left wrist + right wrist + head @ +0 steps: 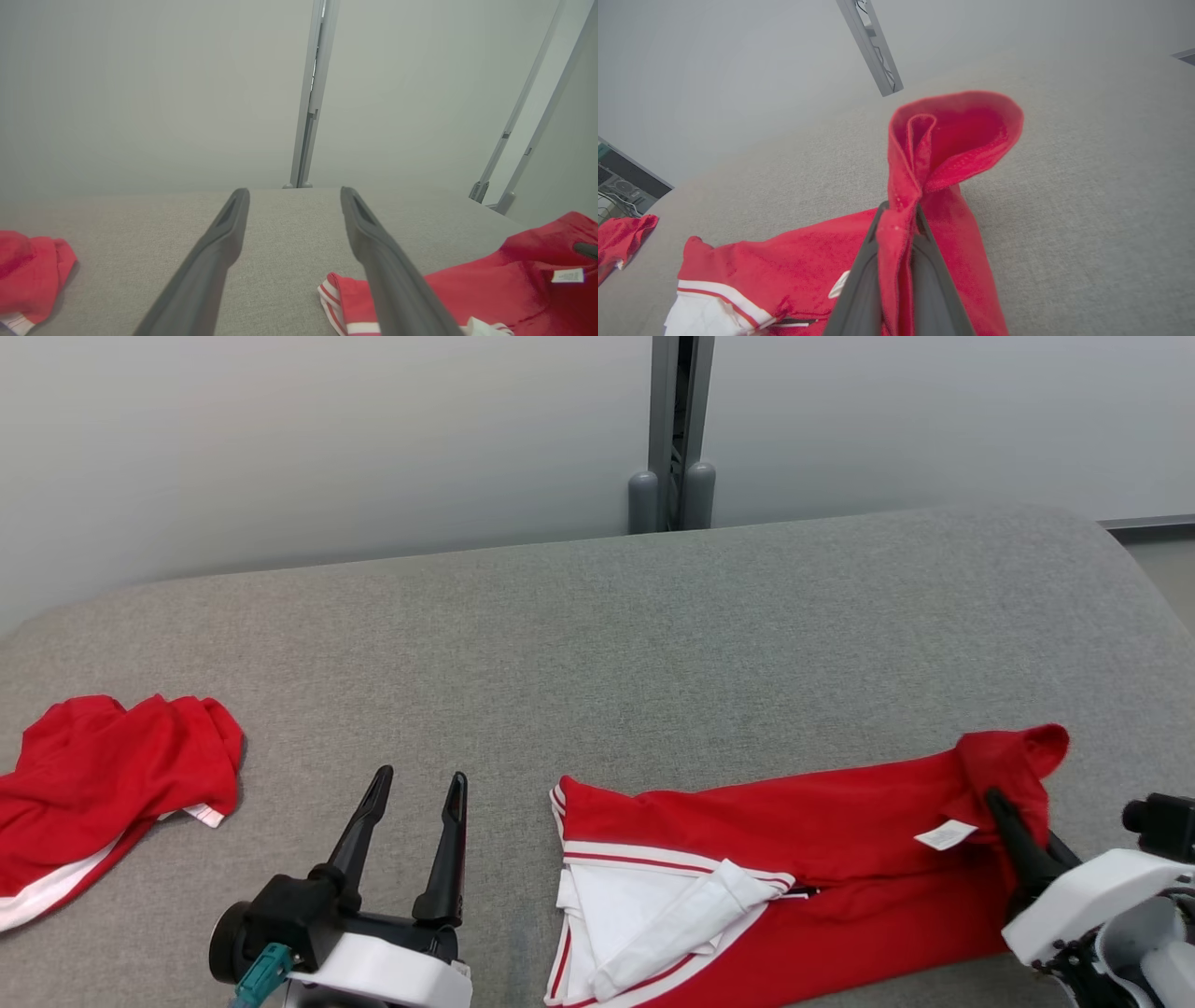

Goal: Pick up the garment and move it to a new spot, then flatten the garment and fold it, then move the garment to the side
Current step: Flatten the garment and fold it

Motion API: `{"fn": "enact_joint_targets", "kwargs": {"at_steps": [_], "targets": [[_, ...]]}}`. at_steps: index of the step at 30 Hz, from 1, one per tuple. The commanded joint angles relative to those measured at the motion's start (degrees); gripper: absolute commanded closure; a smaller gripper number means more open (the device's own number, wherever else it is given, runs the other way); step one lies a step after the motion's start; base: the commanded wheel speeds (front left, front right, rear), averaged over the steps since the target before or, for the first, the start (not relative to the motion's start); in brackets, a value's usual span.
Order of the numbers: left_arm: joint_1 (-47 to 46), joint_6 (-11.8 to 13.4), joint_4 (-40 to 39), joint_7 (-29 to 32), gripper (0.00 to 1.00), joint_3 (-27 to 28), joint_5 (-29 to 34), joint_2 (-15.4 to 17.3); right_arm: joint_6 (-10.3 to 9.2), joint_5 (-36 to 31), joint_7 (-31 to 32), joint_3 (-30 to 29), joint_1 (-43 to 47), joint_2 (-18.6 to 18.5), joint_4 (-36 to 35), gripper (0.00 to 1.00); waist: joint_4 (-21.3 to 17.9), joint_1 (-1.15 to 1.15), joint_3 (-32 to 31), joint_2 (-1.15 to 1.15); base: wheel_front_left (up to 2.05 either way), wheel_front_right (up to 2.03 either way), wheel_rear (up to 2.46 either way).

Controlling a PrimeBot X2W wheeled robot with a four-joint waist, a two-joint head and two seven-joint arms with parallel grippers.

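Observation:
A red garment with white panels and red-and-white striped trim lies spread across the grey cushioned surface at the lower right. My right gripper is shut on a raised fold of the garment at its right end, the cloth pinched between the two fingers and standing up in a loop. A small white label shows beside that grip. My left gripper hovers open to the left of the garment's striped edge, holding nothing.
A second red garment with white trim lies crumpled at the left edge of the surface. A pale wall with a grey vertical post stands behind. Bare grey cushion stretches across the middle and back.

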Motion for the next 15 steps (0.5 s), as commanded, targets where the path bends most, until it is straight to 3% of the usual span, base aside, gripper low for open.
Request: {"fn": "enact_joint_targets", "kwargs": {"at_steps": [1, 9, 15], "targets": [[0.49, 0.42, -0.3, -0.19, 0.0, 0.07, -0.24, 0.23, -0.02, 1.07, 1.44, 0.22, 0.61, 1.09, -2.85, 1.0, -0.78, 0.0, -0.15, 0.0, 0.0, 0.0, 0.0], [-0.4, 0.62, -0.54, -0.19, 0.0, -0.2, -0.7, 0.22, -0.02, -0.35, 8.31, 0.79, 2.25, 7.69, -13.94, 1.0, -1.33, 0.0, 0.21, 0.0, 0.0, 0.0, 0.0], [-0.49, 0.37, -0.3, -0.19, 0.0, -0.09, -0.73, 0.22, -0.02, -3.22, 13.64, 1.43, 3.93, 14.99, -20.77, 1.0, -0.38, 0.0, 0.23, 0.0, 0.0, 0.0, 0.0]]}}
